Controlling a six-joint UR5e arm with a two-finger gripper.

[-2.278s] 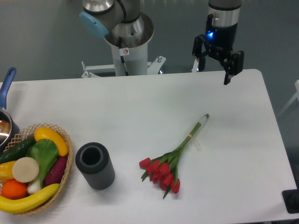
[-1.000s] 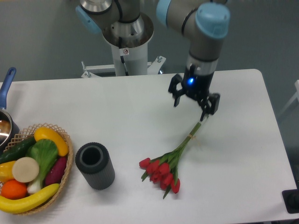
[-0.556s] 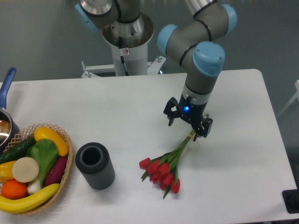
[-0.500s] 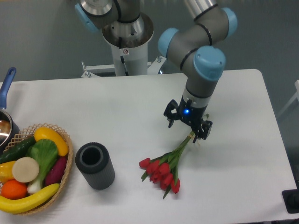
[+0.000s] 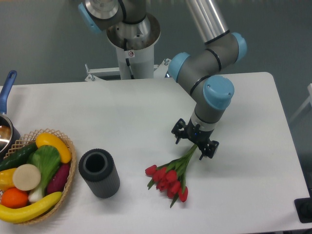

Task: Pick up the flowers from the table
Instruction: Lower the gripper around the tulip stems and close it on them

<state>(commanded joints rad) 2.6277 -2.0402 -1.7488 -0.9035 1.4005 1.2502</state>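
Note:
The flowers [image 5: 170, 178], red tulip buds on long green stems, lie flat on the white table [image 5: 122, 112] right of centre, buds toward the front. My gripper [image 5: 194, 144] is down over the upper part of the stems. It is open, one finger on each side of the stems. The far ends of the stems are hidden under the gripper and wrist.
A dark grey cylinder [image 5: 99, 173] stands upright left of the flowers. A wicker basket [image 5: 68, 168] of fruit and vegetables sits at the front left. A pot with a blue handle [image 5: 7, 90] is at the left edge. The robot base [image 5: 132, 44] stands behind the table.
The gripper came from above the table's far right edge, travelled left and forward, and dropped low over the stems. The flowers have not moved.

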